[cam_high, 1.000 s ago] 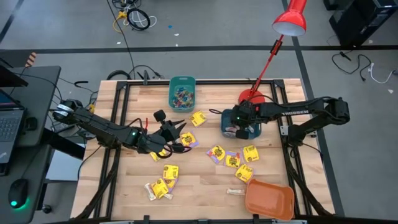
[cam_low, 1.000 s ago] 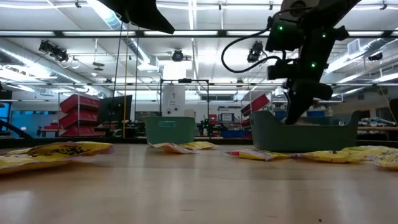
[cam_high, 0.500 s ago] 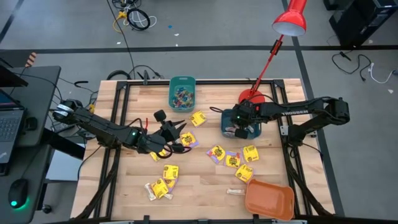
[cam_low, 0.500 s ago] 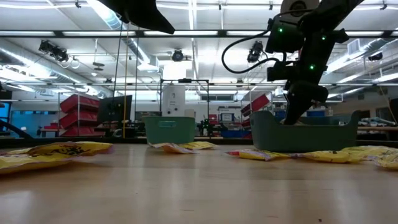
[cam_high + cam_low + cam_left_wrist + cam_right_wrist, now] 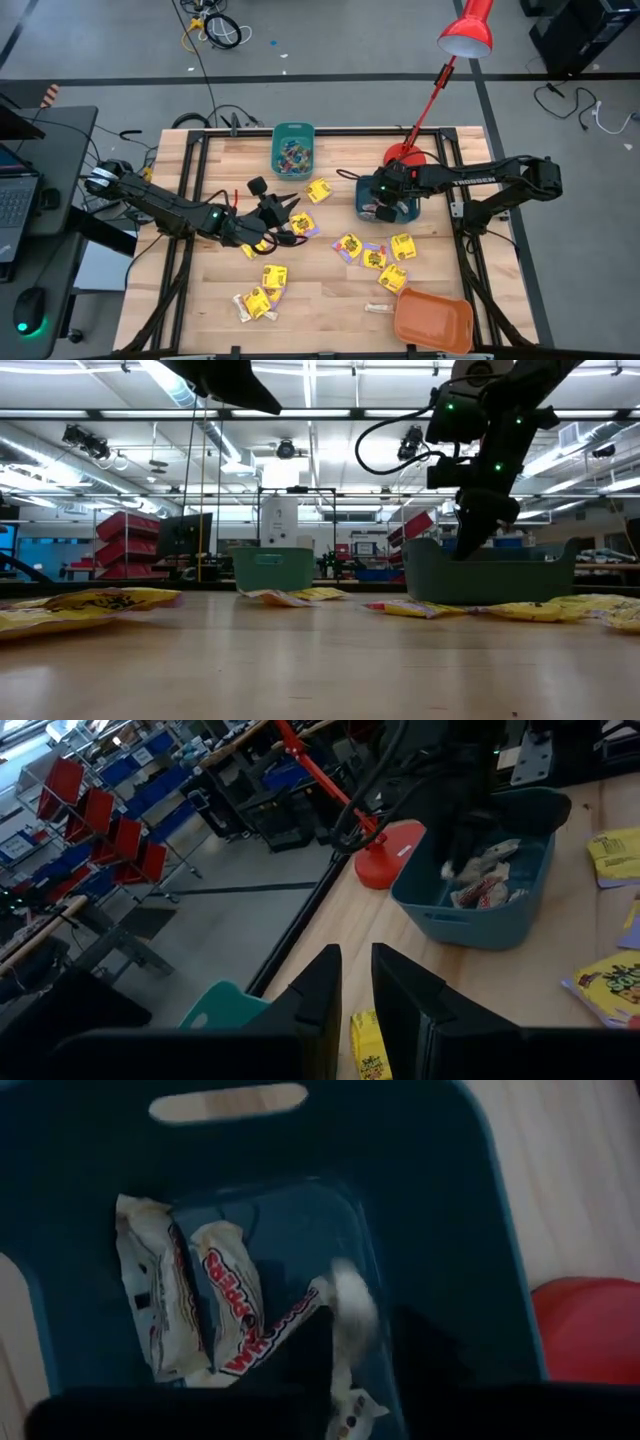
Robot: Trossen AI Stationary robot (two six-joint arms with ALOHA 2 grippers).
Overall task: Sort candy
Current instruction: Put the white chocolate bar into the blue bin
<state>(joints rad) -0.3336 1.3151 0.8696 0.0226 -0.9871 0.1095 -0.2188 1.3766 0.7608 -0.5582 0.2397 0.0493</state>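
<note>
Legible print appears in the right wrist view: red lettering reading "WHOPPERS" on white wrappers (image 5: 230, 1315) lying on the floor of the dark teal bin (image 5: 470, 1270). One more white piece (image 5: 352, 1320) shows blurred and mid-air between that arm's dark fingers (image 5: 425, 1350), which stand apart with nothing clamped.

The high view locates the right pincer (image 5: 381, 207) over this bin (image 5: 410, 213) near the red lamp base (image 5: 405, 157). It also shows the yellow packets (image 5: 375, 255) spread across the wooden counter (image 5: 330, 300), their dark print unreadable; a second teal bin (image 5: 292, 150) holding small coloured pieces; and an orange bin (image 5: 433, 320) at the near right corner. A pale stick-shaped piece (image 5: 377, 307) lies just beside the orange bin.

The left pincer (image 5: 290, 215) sits above the counter's left centre, near a yellow packet (image 5: 303, 226). The left wrist view shows its fingers (image 5: 400, 995) slightly apart, holding nothing.

The low view shows the right arm (image 5: 485, 460) dipping into the bin (image 5: 490, 575); the contents are hidden behind the wall.
</note>
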